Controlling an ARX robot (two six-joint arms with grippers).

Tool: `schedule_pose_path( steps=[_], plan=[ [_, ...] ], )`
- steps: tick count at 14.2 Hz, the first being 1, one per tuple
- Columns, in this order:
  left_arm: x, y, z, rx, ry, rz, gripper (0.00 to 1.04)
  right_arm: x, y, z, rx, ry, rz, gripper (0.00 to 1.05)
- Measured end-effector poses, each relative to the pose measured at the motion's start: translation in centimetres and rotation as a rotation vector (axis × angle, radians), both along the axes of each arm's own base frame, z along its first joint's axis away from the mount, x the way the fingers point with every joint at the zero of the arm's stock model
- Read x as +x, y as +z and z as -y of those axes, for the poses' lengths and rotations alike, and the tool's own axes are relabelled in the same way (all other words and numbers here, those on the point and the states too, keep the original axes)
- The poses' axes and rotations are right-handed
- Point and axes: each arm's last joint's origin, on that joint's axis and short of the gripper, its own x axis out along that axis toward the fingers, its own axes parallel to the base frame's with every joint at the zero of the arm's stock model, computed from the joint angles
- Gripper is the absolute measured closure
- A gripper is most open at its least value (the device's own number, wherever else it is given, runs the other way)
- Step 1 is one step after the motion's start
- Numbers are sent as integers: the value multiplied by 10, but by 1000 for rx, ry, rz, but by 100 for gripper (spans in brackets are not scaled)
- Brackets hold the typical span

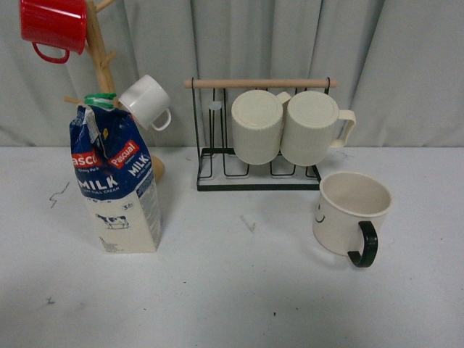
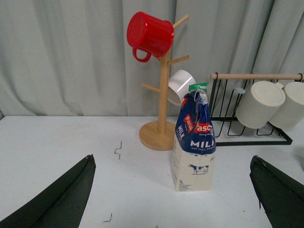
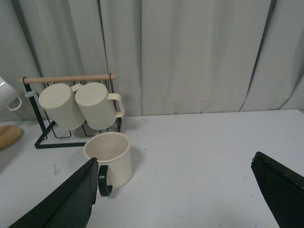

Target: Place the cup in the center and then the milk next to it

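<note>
The cup (image 1: 348, 214), wide and cream with a black handle, stands upright at the right of the table. In the right wrist view the cup (image 3: 111, 154) sits close by one finger of my open right gripper (image 3: 175, 159), outside the gap. The milk (image 1: 116, 181), a tall blue-and-white carton with a green cap, stands at the left. My left gripper (image 2: 172, 159) is open and held back from the milk (image 2: 194, 142), which shows between its fingers. Small black marks frame the center (image 1: 196, 275), a bare white patch. Neither arm shows in the front view.
A wooden mug tree (image 1: 101, 51) behind the milk carries a red mug (image 1: 52, 27) and a small white cup (image 1: 146, 101). A black wire rack (image 1: 261, 177) at the back holds two ribbed cream mugs (image 1: 290, 127). A grey curtain closes off the rear.
</note>
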Motion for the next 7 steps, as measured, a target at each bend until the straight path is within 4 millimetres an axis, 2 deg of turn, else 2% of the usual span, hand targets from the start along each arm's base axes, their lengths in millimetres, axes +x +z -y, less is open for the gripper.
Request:
schedule_pose_path(
  steps=[7],
  plan=[
    [0, 0, 0, 0, 0, 0, 7, 0, 0, 0, 0, 0, 0, 6]
  ],
)
